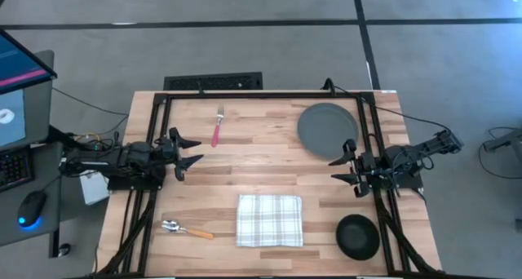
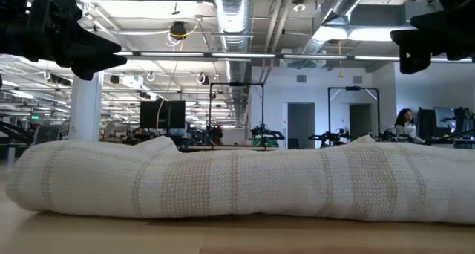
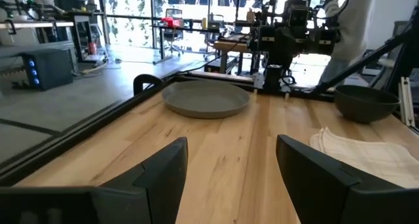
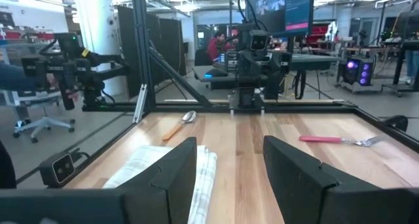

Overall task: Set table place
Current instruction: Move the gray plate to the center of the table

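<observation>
The dark grey plate (image 1: 327, 130) lies at the table's far right, the black bowl (image 1: 358, 236) at the near right. The checked napkin (image 1: 269, 220) lies folded near the front middle. The orange-handled spoon (image 1: 186, 229) lies to its left, and the pink-handled fork (image 1: 217, 128) lies at the far left. My left gripper (image 1: 191, 150) is open and empty above the table's left side. My right gripper (image 1: 346, 171) is open and empty at the right, between plate and bowl.
The black rail frame (image 1: 261, 94) edges the wooden table (image 1: 253, 169). A monitor, keyboard and mouse (image 1: 31, 207) stand beyond the table's left edge. Bare wood lies between the two grippers. A person sits far off in the room (image 2: 404, 124).
</observation>
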Robot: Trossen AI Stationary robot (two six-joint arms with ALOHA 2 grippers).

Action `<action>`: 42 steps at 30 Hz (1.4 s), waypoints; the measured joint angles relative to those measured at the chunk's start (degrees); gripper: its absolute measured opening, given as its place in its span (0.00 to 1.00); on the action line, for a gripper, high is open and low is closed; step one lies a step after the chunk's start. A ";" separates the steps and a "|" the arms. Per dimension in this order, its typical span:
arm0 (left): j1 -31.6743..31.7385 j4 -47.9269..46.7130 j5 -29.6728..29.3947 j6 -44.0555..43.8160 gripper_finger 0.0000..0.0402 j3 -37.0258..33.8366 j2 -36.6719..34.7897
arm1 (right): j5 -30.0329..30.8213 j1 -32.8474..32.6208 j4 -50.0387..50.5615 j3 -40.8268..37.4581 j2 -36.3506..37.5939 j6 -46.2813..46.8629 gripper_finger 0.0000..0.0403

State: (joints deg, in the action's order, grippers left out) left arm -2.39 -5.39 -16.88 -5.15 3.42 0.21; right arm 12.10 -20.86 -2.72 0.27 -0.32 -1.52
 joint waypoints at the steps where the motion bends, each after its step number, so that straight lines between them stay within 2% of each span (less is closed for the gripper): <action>1: 0.00 0.00 0.00 0.00 0.56 0.00 0.00 | 0.00 0.00 0.00 -0.02 0.00 0.00 0.50; 9: 0.00 0.04 -0.37 -0.02 0.56 0.00 0.01 | -0.02 0.07 -0.87 0.00 0.00 0.68 0.50; 16: 0.00 0.07 -0.40 -0.01 0.56 0.00 0.00 | 5.85 0.09 -6.44 -0.01 0.00 12.28 0.50; 20: 0.00 0.08 -0.49 -0.02 0.56 0.00 0.01 | 6.37 0.17 -9.94 1.16 -0.06 7.18 0.50; 22: 0.00 0.11 -1.16 -0.02 0.56 0.00 0.00 | 6.77 0.57 -10.00 3.96 -0.09 2.80 0.50; 24: 0.00 0.17 -2.10 0.00 0.56 0.00 0.02 | 9.74 1.41 -8.46 7.83 -0.56 0.44 0.50; 28: 0.00 0.22 -3.69 -0.02 0.56 0.00 0.00 | 17.17 3.76 4.31 18.61 -3.78 2.05 0.50; 34: 0.00 0.20 -4.31 0.00 0.56 0.02 0.00 | 24.25 8.02 29.97 39.56 -14.54 18.23 0.50; 38: 0.00 0.20 -6.01 -0.02 0.56 0.02 0.02 | 26.96 11.54 43.96 53.02 -23.42 28.16 0.50; 42: 0.00 0.21 -8.85 -0.02 0.56 0.05 0.02 | 26.91 15.75 57.68 65.20 -32.09 38.26 0.50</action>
State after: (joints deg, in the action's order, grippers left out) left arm -2.39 -5.17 -25.73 -5.17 3.47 0.23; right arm 39.00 -5.12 54.96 65.47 -32.40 36.75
